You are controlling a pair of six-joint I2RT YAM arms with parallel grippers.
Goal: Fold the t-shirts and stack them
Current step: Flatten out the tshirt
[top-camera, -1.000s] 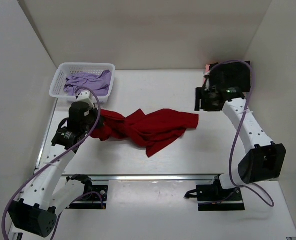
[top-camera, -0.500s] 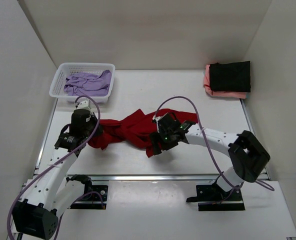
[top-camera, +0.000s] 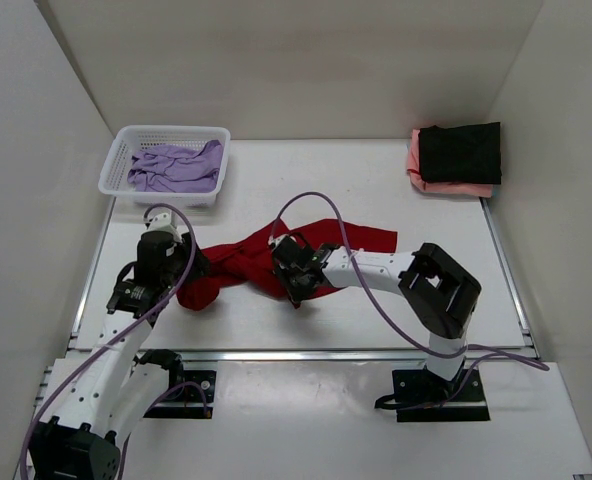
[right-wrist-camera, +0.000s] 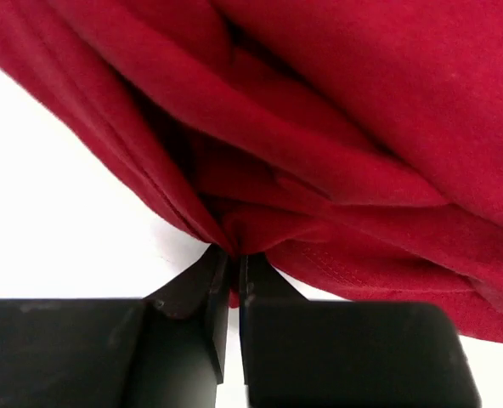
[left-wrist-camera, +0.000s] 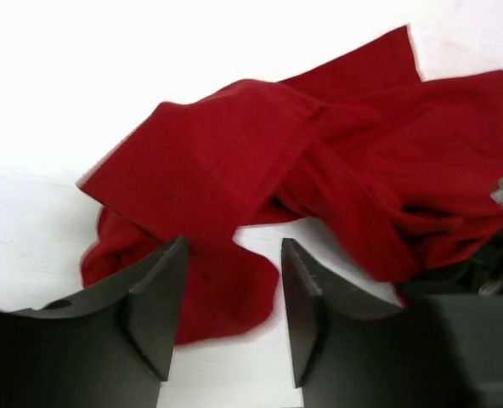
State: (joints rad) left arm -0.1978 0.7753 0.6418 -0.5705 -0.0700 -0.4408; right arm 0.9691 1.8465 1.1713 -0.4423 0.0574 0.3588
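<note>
Table (top-camera: 326, 180) holds red t-shirt (top-camera: 234, 262), seemingly in right jaws.

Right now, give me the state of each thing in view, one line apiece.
red t-shirt: crumpled, unfolded.
right gripper: shut on the red t-shirt.
left gripper: open, over the red t-shirt's edge.
basket: upright.
lavender t-shirt: bunched in the basket.
black t-shirt: folded, atop the salmon pink t-shirt.
salmon pink t-shirt: folded, bottom of stack.
</note>
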